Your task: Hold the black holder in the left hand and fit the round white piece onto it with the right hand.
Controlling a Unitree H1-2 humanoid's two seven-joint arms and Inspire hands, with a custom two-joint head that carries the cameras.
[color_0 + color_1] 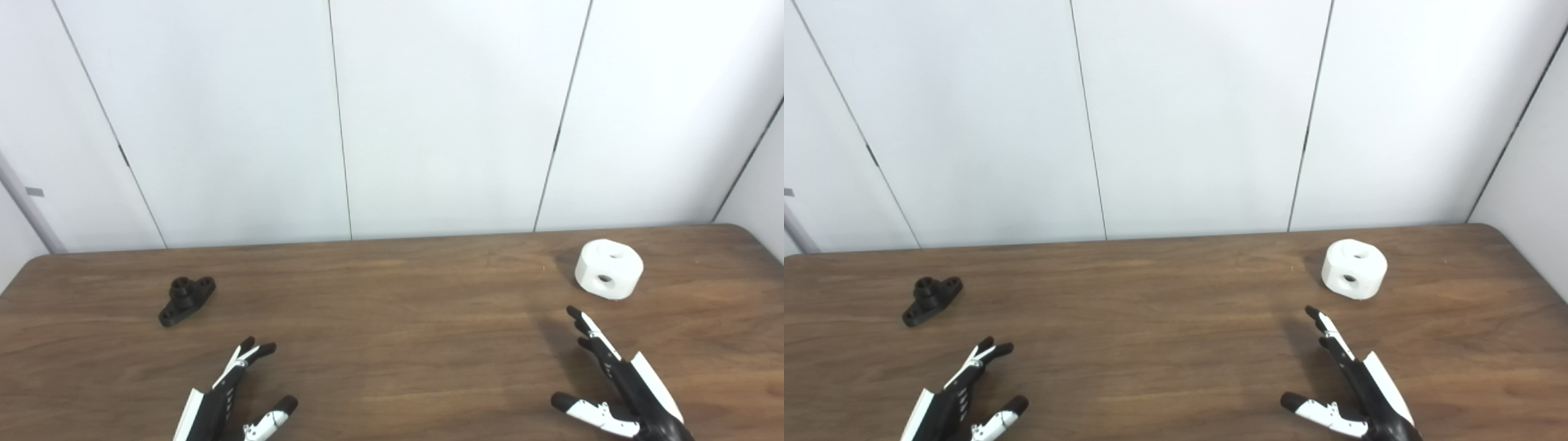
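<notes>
The black holder (pixel 186 300) lies on the wooden table (pixel 392 318) at the far left, a short post on a flat base with holes. The round white piece (pixel 609 269) stands at the far right, with a hole on top and one in its side. My left hand (pixel 236 392) is open and empty at the bottom edge, nearer than the holder and a little to its right. My right hand (pixel 612 380) is open and empty at the bottom right, nearer than the white piece, fingers pointing toward it. Neither hand touches anything.
White wall panels (pixel 392 122) stand right behind the table's far edge. The table's rounded right corner (pixel 753 236) is close to the white piece. A grey post (pixel 27 211) leans at the far left.
</notes>
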